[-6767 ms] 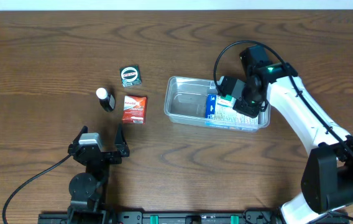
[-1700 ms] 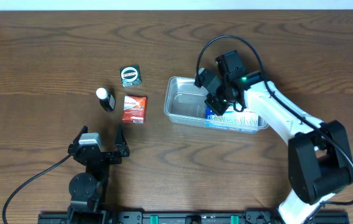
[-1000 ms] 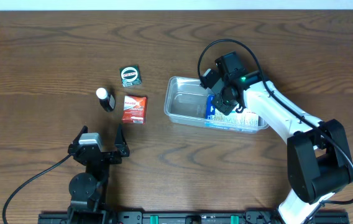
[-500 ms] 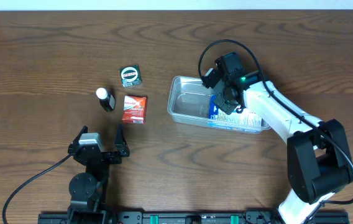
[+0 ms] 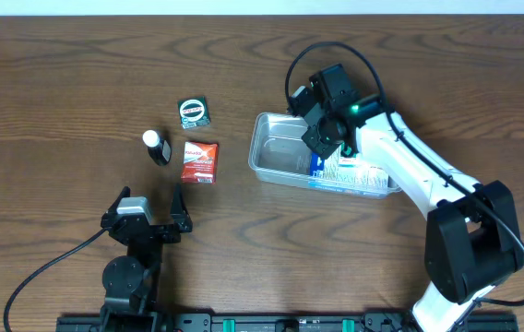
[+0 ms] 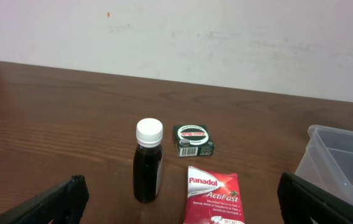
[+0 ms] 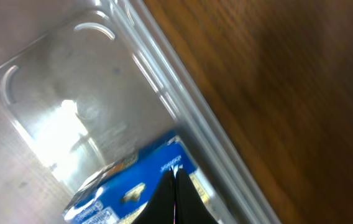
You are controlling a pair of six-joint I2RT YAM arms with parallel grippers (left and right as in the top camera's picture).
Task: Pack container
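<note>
The clear plastic container [image 5: 276, 152] lies at table centre-right with a blue box [image 5: 340, 175] in its right half. My right gripper [image 5: 322, 138] hovers over the container's middle, fingers pressed together and empty; in the right wrist view the fingertips [image 7: 175, 198] sit above the blue box [image 7: 123, 186], with the container's rim [image 7: 183, 118] beside it. My left gripper [image 5: 147, 221] rests open near the front edge. A dark bottle with a white cap [image 6: 147, 160], a green packet [image 6: 193, 139] and a red Panadol sachet [image 6: 212, 196] lie ahead of it.
The bottle [image 5: 156, 147], green packet [image 5: 193, 112] and red sachet [image 5: 199, 161] lie left of the container. The container's corner [image 6: 341, 158] shows at the right of the left wrist view. A white wall runs behind the table.
My right gripper has swung left over the container's middle. The container has shifted slightly right since about a second ago. The left arm has not moved.
</note>
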